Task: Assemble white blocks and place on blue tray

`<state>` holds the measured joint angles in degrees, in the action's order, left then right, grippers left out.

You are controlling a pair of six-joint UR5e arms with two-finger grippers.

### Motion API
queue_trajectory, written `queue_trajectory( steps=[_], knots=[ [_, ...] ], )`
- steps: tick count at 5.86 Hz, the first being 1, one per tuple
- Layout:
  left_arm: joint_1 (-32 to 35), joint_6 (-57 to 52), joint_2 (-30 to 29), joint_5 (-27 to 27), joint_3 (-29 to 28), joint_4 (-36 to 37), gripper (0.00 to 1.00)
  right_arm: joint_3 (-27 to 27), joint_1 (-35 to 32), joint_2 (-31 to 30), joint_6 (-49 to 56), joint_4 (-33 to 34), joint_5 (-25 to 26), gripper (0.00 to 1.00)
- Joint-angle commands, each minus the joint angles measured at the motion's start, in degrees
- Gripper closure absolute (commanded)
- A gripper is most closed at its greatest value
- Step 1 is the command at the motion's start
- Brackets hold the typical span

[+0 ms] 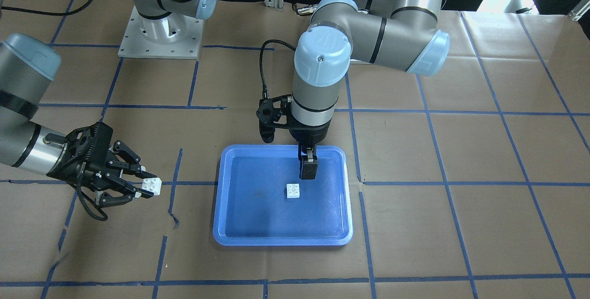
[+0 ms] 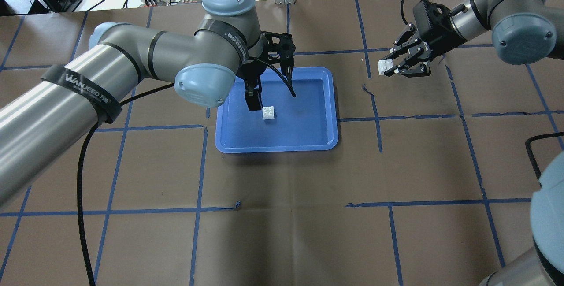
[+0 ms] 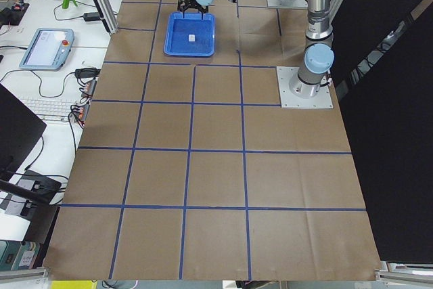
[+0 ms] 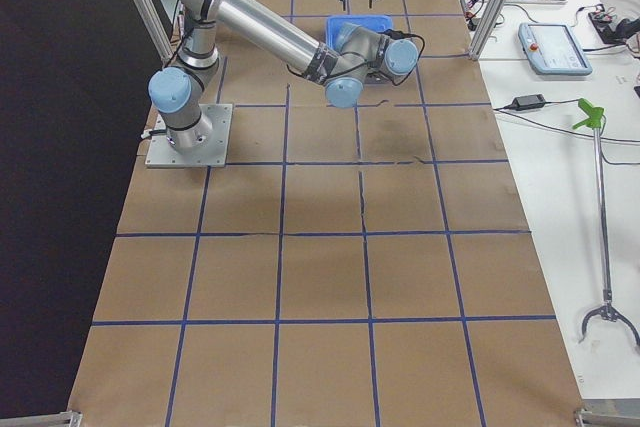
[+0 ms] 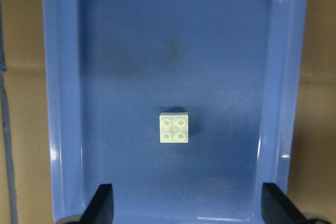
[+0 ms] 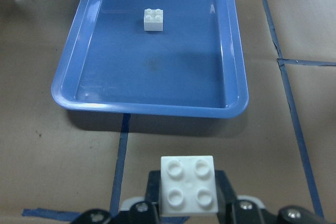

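One white block [image 1: 292, 190] sits studs-up inside the blue tray [image 1: 221, 197], near its middle. It also shows in the overhead view [image 2: 269, 113], the left wrist view [image 5: 174, 128] and the right wrist view [image 6: 153, 19]. My left gripper [image 5: 187, 205] hovers open above the tray, beside that block, holding nothing. In the front view it [image 1: 308, 165] hangs straight down. My right gripper [image 1: 144, 187] is shut on the second white block [image 1: 152, 186], held studs-up above the table, outside the tray [image 6: 147, 107]. That block [image 6: 188, 182] fills the bottom of the right wrist view.
The table is covered in brown paper with a blue tape grid [image 2: 379, 118]. The right arm's base plate [image 1: 159, 36] stands at the table's robot side. A black cable [image 2: 83, 180] hangs from the left arm. Keyboards and a pendant [image 3: 44, 45] lie on the side benches.
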<state>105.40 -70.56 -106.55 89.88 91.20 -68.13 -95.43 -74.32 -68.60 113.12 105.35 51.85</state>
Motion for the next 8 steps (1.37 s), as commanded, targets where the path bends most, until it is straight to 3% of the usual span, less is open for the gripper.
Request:
queue_trajectory(
  steps=[1,2,3,6,8],
  knots=[
    [-3.1,2.8,8.4,-0.1,-4.1,-14.2,0.00,-0.4,-5.4,0.0,-5.3,2.5,-0.6,0.71],
    [-3.2,4.0,11.2,0.6,-4.5,-19.4,0.00,-1.2,-9.0,0.2,-10.8,6.4,-0.6,0.71],
    [-3.9,7.3,12.5,0.6,-3.9,-20.0,0.00,-3.6,-12.9,1.0,-19.3,15.0,-0.6,0.71],
    [-7.1,40.4,14.9,0.6,-3.3,-18.6,0.00,-5.0,-22.2,9.8,-37.1,37.2,-0.3,0.69],
    [-9.9,60.7,15.7,3.7,-2.9,-19.5,0.00,-7.3,-23.3,12.8,-37.4,42.5,0.1,0.69]
  ],
)
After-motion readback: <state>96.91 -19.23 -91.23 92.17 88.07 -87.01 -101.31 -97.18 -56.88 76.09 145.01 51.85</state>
